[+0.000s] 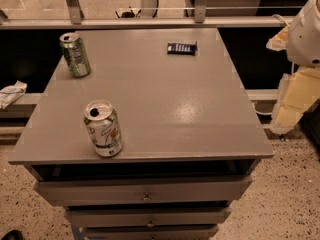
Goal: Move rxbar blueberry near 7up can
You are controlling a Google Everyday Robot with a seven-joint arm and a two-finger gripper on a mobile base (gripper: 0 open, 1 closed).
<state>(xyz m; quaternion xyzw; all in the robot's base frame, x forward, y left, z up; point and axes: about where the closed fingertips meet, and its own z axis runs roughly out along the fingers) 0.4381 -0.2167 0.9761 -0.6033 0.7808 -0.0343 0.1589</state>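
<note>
The rxbar blueberry (181,48), a small flat dark-blue wrapper with pale lettering, lies near the far edge of the grey cabinet top (165,104), right of the middle. The 7up can (103,128), white with green markings and a red spot, stands upright near the front left edge with its top opened. The white arm and my pale gripper (294,103) hang at the right edge of the view, off the cabinet's right side. The gripper is well away from both the bar and the can, and nothing shows in it.
An all-green can (75,54) stands upright at the far left corner of the top. Drawers (145,191) sit below the front edge. A rail (150,23) runs behind the cabinet. A crumpled white wrapper (11,93) lies on a ledge to the left.
</note>
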